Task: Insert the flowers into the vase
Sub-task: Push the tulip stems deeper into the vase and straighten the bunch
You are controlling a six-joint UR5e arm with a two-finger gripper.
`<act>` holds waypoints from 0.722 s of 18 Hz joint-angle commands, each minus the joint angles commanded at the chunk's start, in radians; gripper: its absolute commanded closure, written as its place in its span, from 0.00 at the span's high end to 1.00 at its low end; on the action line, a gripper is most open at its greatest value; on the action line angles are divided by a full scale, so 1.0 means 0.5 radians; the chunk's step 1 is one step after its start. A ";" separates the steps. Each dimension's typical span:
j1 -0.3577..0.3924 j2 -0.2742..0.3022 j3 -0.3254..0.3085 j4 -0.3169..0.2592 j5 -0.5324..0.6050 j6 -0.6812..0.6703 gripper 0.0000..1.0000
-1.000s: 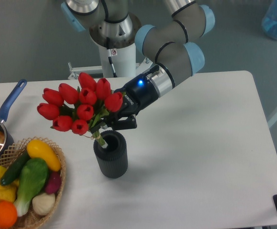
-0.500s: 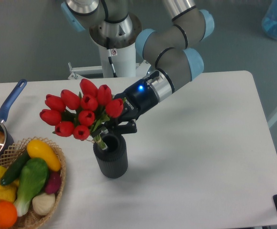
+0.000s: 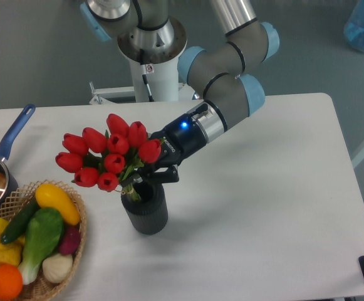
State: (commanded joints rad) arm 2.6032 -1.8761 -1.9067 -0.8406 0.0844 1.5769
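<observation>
The tulips lean left over the ribbed dark vase, their stem ends dipping into its round mouth. The end effector is clenched around the stems right above the rim, a blue light glowing on its wrist. The vase stands upright on the white counter. To the left sit a wicker basket of toy vegetables and a blue-handled saucepan.
</observation>
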 joint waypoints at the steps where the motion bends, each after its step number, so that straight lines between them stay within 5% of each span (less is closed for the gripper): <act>1: 0.000 0.000 0.000 0.000 0.000 0.000 0.05; 13: 0.077 0.000 -0.058 -0.003 0.006 0.034 0.05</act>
State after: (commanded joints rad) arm 2.6415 -1.8761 -1.9359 -0.8422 0.0874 1.5938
